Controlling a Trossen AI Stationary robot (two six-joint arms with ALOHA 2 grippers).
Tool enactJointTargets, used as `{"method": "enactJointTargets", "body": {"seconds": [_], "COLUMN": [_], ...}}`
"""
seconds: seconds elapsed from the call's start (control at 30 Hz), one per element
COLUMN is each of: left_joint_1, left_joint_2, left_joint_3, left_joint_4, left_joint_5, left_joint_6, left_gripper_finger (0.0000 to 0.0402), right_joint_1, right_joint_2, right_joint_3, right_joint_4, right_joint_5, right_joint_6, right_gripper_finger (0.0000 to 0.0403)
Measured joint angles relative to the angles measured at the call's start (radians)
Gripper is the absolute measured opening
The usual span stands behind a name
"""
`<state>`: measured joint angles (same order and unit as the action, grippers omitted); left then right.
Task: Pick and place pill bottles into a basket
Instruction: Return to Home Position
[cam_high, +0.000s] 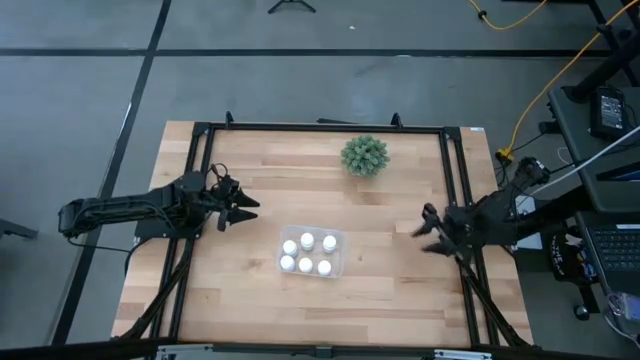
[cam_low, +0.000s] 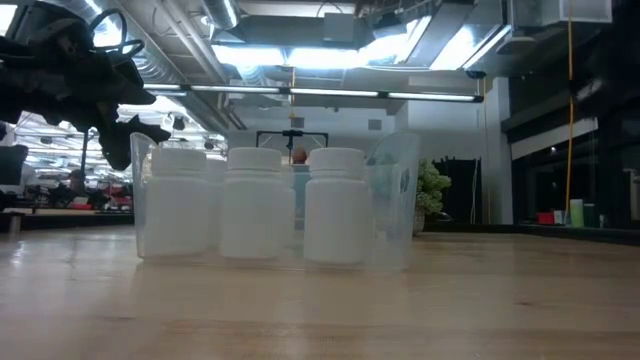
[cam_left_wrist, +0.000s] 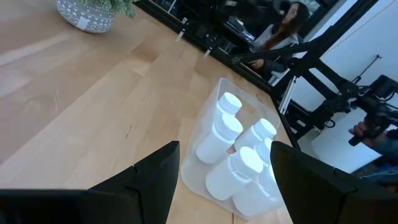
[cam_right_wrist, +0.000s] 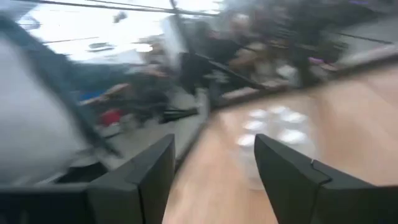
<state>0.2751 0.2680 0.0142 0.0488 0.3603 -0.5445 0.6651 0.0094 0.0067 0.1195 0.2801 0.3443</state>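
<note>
Overhead, wood table (cam_high: 250, 300), pill bottles (cam_high: 306, 265) in basket (cam_high: 342, 250), left tool (cam_high: 248, 212) and right tool (cam_high: 424, 232) released, grey floor (cam_high: 300, 90)

Bare table (cam_high: 390, 290) lies all round the basket (cam_high: 342, 256), open to approach from either side. The bottles (cam_high: 307, 241) crowd the basket, leaving little room inside. The plant (cam_high: 364, 155) stands near the far edge, well apart. The left gripper (cam_high: 243, 208) and the right gripper (cam_high: 425, 238) hang clear on either flank.

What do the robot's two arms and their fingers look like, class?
The left arm and right arm are both black, slim and jointed. The left gripper and right gripper each carry two matte black fingers, broad at the base and tapering to pointed tips. No markings show.
</note>
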Motion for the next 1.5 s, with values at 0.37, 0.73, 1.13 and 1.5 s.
{"method": "enactJointTargets", "body": {"seconds": [0.37,0.73,1.13,1.5], "left_joint_1": [0.000,-0.121,-0.242,-0.242], "left_joint_2": [-0.142,-0.267,-0.267,-0.267], "left_joint_3": [-0.006,-0.006,-0.006,-0.006], "left_joint_4": [0.014,0.136,0.126,0.127], "left_joint_5": [-0.002,0.002,0.024,0.024], "left_joint_6": [-0.001,0.000,0.000,0.000], "left_gripper_finger": [0.0244,0.0244,0.0244,0.0244], "right_joint_1": [-0.010,-0.124,-0.311,-0.409], "right_joint_2": [-0.008,-0.007,-0.008,-0.008], "right_joint_3": [0.000,0.000,0.000,0.000], "right_joint_4": [0.120,0.075,0.086,0.079], "right_joint_5": [-0.403,-0.480,-0.576,-0.848], "right_joint_6": [-0.175,-0.247,-0.242,-0.196], "right_gripper_finger": [0.0222,0.0222,0.0222,0.0222]}}
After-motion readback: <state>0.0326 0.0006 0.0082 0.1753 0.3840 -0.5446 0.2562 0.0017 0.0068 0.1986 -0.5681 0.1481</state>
